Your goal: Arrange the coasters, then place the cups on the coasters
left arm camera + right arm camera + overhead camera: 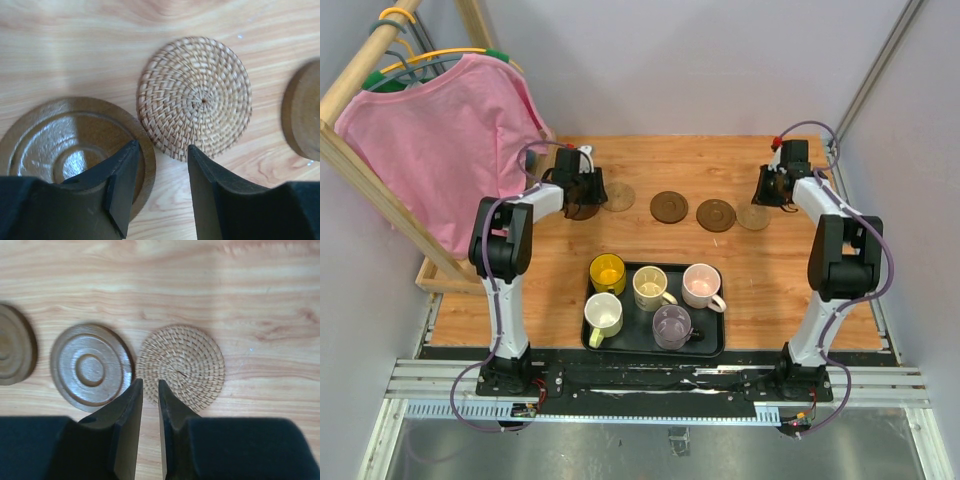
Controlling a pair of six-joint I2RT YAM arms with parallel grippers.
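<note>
The five coasters [669, 206] are lying in a row across the far side of the table [520, 290]. The left gripper [162, 150] is hovering over one end of the row, the right gripper [150, 382] over the other. Both have jaws apart and are gripping nothing, the right's only narrowly. The cups [649, 288] are sitting in the black tray [638, 340], and a pink shirt [440, 140] is hanging close beside the left arm.

The left arm [503, 305] and right arm [817, 325] had white links and black joint housings, with purple-grey cables [808, 123] looped alongside. The fingers [122, 185] were matte black wedges.
</note>
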